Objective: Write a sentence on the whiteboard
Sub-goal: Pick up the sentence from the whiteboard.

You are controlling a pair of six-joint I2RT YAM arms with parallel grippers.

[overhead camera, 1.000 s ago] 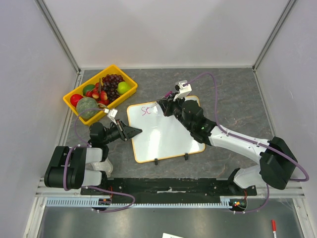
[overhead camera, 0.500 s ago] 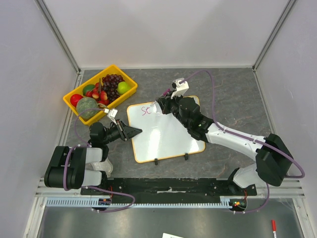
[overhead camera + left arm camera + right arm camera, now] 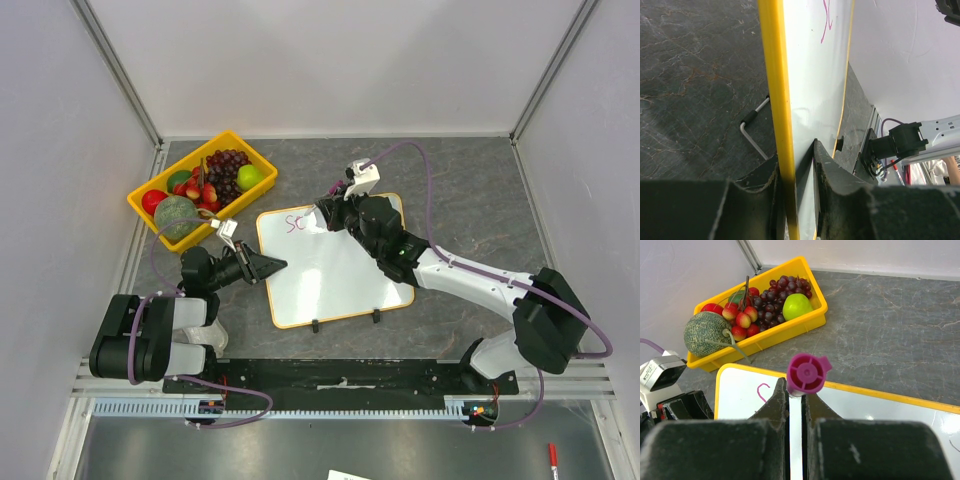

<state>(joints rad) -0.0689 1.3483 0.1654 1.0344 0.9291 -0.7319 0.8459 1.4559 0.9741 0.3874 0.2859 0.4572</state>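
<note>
While only the first magenta strokes of the sentence [image 3: 294, 222] sit at the far-left corner of the whiteboard [image 3: 340, 270], the right gripper [image 3: 795, 392] pinches the marker [image 3: 805, 372] above them; best to use light pressure and even strokes. The left gripper [image 3: 270, 266] clamps the whiteboard's left frame. The fruit tray [image 3: 785, 332] lies beyond that corner and isn't in the way.

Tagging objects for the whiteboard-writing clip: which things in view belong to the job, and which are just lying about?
In use:
- whiteboard
- magenta writing started on it
- magenta marker, gripped in the right claw
- left claw, clamped on the board's edge

Lying about:
- yellow tray
- melon, grapes and green apple in it
</note>
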